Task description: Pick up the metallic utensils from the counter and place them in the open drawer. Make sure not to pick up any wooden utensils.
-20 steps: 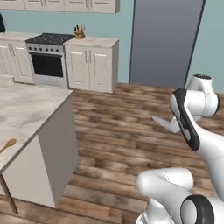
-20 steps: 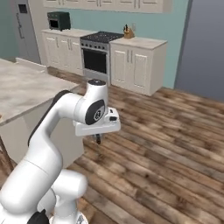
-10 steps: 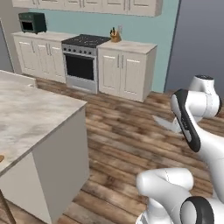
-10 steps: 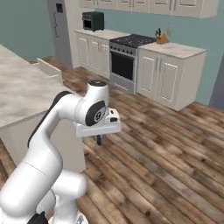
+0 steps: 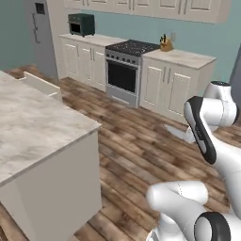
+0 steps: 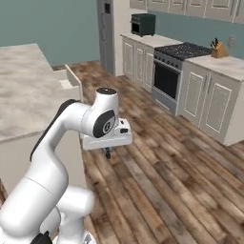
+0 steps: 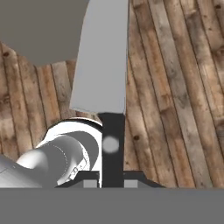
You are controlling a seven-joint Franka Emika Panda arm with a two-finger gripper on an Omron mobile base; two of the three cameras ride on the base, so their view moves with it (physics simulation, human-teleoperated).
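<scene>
One knife [image 7: 104,83], silver blade with black handle. One island counter [image 5: 33,127], marble top. One open drawer [image 6: 71,81] at the island's far end. One stove [image 5: 128,66] with oven. One toaster oven [image 5: 81,24], dark green. One knife block [image 6: 219,49] on the far worktop. One fridge [image 5: 43,33], grey. One robot arm [image 6: 62,157].

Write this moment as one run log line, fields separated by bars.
tool: shut on black-handled silver-bladed knife | knife: over brown wooden plank floor | cream box drawer: open, at marble island side
</scene>
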